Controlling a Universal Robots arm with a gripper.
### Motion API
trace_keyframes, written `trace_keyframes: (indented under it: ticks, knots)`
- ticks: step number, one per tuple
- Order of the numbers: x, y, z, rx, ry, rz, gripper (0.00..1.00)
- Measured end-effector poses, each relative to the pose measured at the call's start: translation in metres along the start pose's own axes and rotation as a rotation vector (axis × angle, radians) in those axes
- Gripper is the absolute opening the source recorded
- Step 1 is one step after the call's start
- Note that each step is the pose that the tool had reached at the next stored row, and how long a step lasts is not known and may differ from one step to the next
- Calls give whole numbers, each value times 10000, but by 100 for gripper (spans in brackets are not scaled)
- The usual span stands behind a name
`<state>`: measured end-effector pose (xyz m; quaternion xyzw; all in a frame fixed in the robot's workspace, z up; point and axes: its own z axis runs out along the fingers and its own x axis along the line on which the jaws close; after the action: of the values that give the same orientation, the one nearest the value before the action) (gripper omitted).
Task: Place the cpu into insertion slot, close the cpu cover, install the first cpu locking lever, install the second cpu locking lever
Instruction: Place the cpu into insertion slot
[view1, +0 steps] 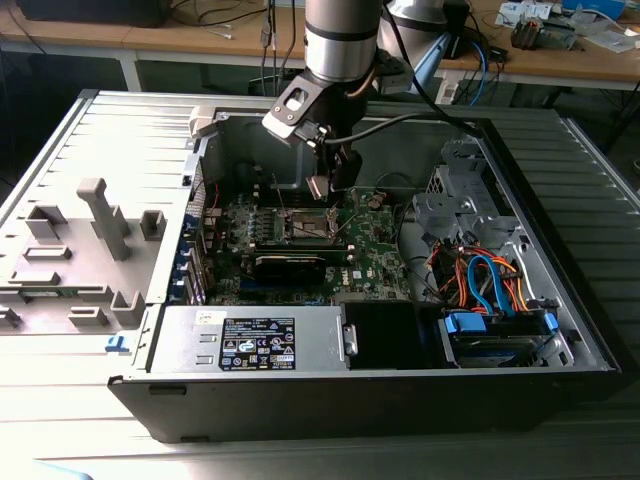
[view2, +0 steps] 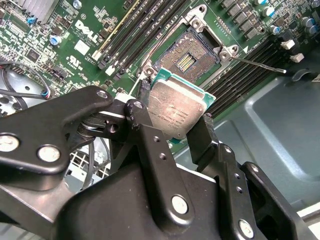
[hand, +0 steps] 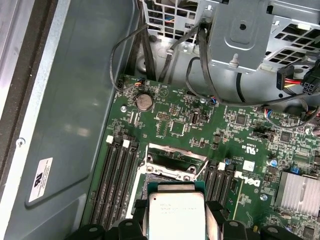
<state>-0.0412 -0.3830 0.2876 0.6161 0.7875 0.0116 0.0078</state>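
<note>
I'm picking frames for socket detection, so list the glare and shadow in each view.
Exterior view: the ribbed surface is washed pale, the insertion slot lies dim beneath the gripper. Second wrist view: the cpu top gleams, the insertion slot is evenly lit. First wrist view: a soft bright patch on the case wall.

silvery cpu (view2: 177, 111) near open insertion slot (view2: 187, 59)
</note>
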Motion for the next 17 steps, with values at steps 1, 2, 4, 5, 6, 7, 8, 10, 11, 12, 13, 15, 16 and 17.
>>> trace_keyframes:
  ticks: [1,2,4,5,6,7,8,10,11,12,13,15,16,17]
  knots:
    - [0,0,1,0,0,15,55]
    - [0,0,2,-1,-1,30,55]
    - [0,0,3,0,-2,65,55]
    - [0,0,4,0,-2,87,55]
    - [0,0,5,0,-3,114,55]
    - [0,0,6,-1,-4,140,55]
    - [0,0,7,-1,-5,167,55]
    - [0,0,8,-1,-6,223,55]
    - [0,0,9,-1,-7,244,55]
    - [0,0,10,-1,-8,264,55]
    - [0,0,11,-1,-8,291,55]
    - [0,0,12,-1,-9,320,55]
    - [0,0,12,-1,-10,333,55]
    - [0,0,13,-1,-10,346,55]
